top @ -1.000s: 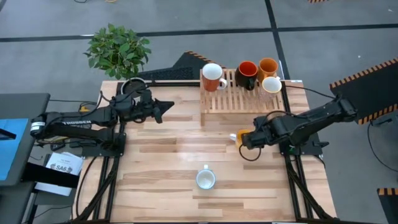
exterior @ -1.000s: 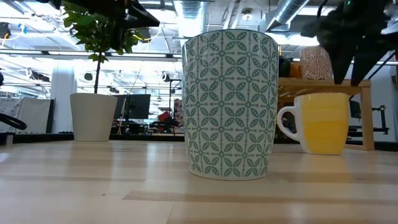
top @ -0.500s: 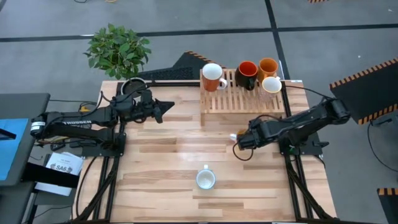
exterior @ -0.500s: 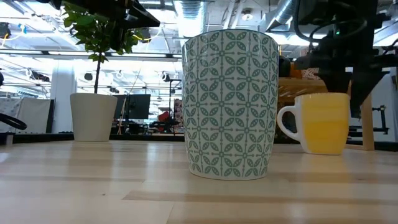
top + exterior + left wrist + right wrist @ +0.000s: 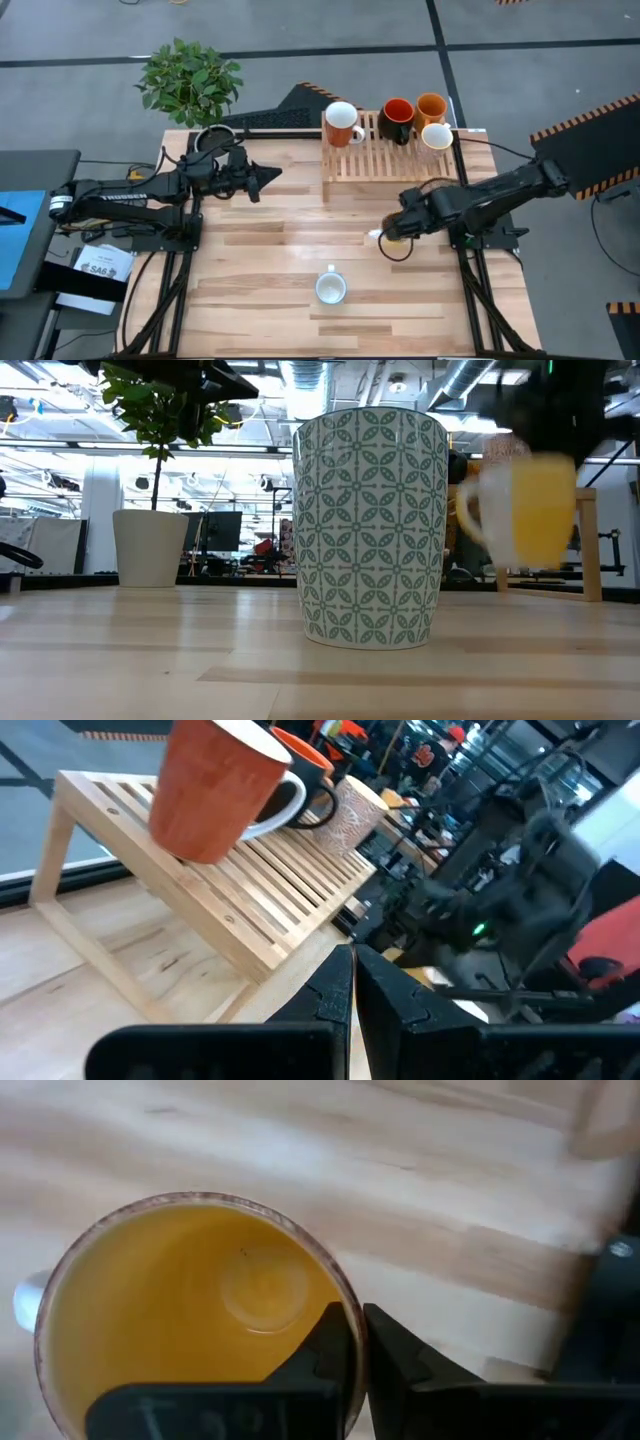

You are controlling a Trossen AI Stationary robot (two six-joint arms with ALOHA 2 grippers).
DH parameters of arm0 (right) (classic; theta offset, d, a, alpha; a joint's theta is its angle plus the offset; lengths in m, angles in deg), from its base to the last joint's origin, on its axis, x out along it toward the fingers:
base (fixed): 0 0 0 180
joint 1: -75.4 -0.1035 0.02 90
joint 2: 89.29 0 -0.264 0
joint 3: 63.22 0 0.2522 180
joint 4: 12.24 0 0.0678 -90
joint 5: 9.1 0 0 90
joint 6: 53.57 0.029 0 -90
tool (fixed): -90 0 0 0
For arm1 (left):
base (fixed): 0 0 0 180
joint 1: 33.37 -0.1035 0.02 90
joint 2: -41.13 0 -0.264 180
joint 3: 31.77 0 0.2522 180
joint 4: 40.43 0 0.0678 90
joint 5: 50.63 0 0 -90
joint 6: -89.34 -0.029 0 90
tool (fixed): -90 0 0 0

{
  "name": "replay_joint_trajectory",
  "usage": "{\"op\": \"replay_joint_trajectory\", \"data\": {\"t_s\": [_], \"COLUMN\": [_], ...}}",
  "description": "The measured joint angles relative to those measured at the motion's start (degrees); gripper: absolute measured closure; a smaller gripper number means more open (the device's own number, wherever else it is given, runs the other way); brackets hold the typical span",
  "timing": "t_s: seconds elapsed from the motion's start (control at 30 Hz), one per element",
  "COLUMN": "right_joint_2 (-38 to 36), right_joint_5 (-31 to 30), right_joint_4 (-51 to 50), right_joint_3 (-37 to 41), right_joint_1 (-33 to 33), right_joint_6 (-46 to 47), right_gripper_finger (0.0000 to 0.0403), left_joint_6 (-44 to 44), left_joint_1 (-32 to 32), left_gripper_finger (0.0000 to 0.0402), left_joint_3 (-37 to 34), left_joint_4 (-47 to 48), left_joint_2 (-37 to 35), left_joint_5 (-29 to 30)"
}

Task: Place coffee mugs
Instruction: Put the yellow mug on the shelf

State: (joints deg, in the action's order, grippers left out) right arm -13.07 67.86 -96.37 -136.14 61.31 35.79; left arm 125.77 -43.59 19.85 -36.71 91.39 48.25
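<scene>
A yellow mug (image 5: 200, 1310) with a white handle hangs a little above the table at mid right, with my right gripper (image 5: 355, 1320) shut on it; the high view shows only its handle (image 5: 375, 235) and part of its body past the gripper. A green-patterned mug (image 5: 331, 288) stands upright on its base near the table's front. A wooden rack (image 5: 390, 160) at the far edge holds several mugs, among them a brown-orange one (image 5: 342, 122), a red one with a dark outside (image 5: 398, 115) and a cream one (image 5: 436, 135). My left gripper (image 5: 275, 172) hovers shut and level over the far left. My right gripper holds the yellow mug by its rim (image 5: 335, 1285), on the side away from the handle. One finger (image 5: 330, 1340) is inside the cup and the other outside. The fingers come from above, pointing down. The mug (image 5: 535, 510) hangs upright below them, clear of the table.
A potted plant (image 5: 190, 80) stands on the table's far left corner. The rack's front slats (image 5: 380, 170) are bare. Bare wood lies between the patterned mug and the rack.
My right gripper has sunk over the yellow mug, shut on its rim and lifted it. The mug stood on the table before and now hangs upright, clear of it.
</scene>
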Motion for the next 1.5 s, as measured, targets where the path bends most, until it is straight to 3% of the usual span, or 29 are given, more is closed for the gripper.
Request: {"op": "replay_joint_trajectory", "data": {"t_s": [0.23, 0.43, 0.63, 0.87, 1.17, 1.5], "right_joint_2": [-2.9, -0.4, 0.8, 5.2, 11.0, 11.1], "right_joint_5": [3.3, -10.2, -13.7, -10.9, -9.0, -8.7], "right_joint_4": [-7.9, -20.1, -19.9, -19.8, -19.6, -19.6], "right_joint_3": [-21.1, -39.3, -41.0, -40.7, -40.7, -40.7], "right_joint_1": [-1.4, 4.8, 17.0, 26.4, 31.1, 34.7], "right_joint_6": [-9.0, -9.7, -13.3, -19.0, -22.6, -23.7], "right_gripper_finger": [0.0367, 0.0367, 0.0367, 0.0367, 0.0364, 0.0361], "left_joint_6": [-0.2, -0.8, -1.3, -1.7, -1.6, -1.3], "left_joint_1": [0.0, 0.0, 0.0, 0.0, 0.0, 0.0], "left_gripper_finger": [0.0401, 0.0401, 0.0401, 0.0401, 0.0401, 0.0401], "left_joint_3": [0.0, 0.0, 0.1, 0.1, 0.1, 0.1], "left_joint_4": [-0.1, -0.2, -0.7, -1.0, -1.1, -1.1], "left_joint_2": [0.0, 0.0, 0.0, 0.0, 0.0, 0.0], "left_joint_5": [-0.1, -0.1, -0.1, -0.5, -0.6, -1.0]}}
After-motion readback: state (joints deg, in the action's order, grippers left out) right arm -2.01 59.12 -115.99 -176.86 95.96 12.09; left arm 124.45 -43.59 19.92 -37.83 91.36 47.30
